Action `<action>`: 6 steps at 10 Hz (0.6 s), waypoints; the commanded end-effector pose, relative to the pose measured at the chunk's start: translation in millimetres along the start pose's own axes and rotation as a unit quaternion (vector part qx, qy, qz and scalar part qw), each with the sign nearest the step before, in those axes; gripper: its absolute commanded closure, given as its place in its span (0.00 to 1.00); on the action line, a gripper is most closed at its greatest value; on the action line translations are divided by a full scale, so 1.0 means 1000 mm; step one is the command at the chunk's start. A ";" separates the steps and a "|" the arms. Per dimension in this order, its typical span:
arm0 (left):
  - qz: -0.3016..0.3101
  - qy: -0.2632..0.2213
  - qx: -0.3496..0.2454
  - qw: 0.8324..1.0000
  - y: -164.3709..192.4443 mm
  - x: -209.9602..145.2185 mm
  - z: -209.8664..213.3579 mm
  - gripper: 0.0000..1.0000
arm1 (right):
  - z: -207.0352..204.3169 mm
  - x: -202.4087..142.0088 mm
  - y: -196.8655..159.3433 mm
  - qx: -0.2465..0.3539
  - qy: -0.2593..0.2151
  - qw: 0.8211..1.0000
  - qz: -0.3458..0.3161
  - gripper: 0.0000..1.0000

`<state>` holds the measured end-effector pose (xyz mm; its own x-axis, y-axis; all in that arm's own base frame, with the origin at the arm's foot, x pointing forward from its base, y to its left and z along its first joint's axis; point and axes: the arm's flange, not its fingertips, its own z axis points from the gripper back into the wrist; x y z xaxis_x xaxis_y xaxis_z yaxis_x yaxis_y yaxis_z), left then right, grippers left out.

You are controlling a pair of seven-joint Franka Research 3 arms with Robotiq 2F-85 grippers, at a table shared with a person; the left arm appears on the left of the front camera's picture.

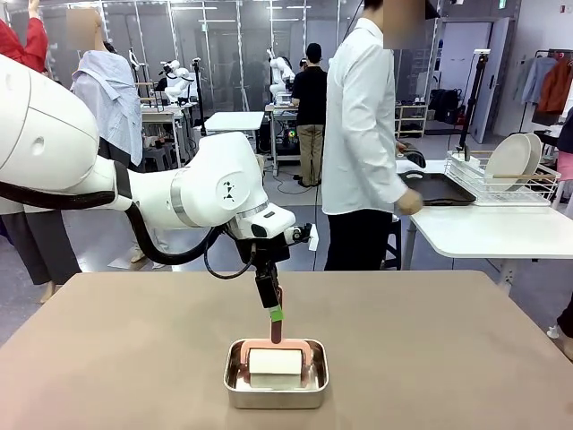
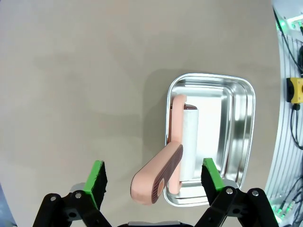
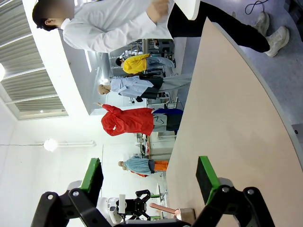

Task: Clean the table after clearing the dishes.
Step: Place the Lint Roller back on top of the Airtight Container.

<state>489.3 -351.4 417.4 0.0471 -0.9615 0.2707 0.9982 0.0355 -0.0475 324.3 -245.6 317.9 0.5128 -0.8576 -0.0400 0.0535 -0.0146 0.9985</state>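
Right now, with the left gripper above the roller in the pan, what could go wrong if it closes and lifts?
1. The left gripper is open around the pink handle of the lint roller. The handle sits nearer one finger, so closing may push it sideways.
2. The roller lies inside the small steel pan; lifting at an angle could catch the rim and drag the pan across the table.

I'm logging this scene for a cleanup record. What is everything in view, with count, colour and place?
table: one, taupe-brown, near.
pan: one, steel, table's near middle.
lint roller: one, pink handle, white roll, in the pan, handle sticking up.
side table: one, white, far right.
tray: one, dark, on the side table.
rack: one, white wire, on the side table.
plates: white, upright in the rack.
person: one, white shirt, at the side table.
left pincer: open, around the roller's handle.
right pincer: open, empty.
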 end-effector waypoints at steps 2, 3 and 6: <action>0.000 0.000 0.000 1.000 0.000 0.000 0.000 0.00 | 0.002 -0.007 0.002 0.000 0.005 1.000 0.002 0.00; 0.046 -0.020 -0.010 0.999 0.019 0.000 0.022 0.00 | 0.002 -0.007 0.002 0.000 0.005 1.000 0.002 0.00; 0.223 -0.148 -0.077 0.960 0.047 -0.057 0.084 0.00 | 0.002 -0.007 0.002 0.000 0.005 1.000 0.002 0.00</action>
<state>535.1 -296.3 468.6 0.3567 -0.8507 0.3861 0.9285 0.2771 -0.2473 324.2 -245.8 318.0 0.5125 -0.8577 -0.0399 0.0533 -0.0146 0.9985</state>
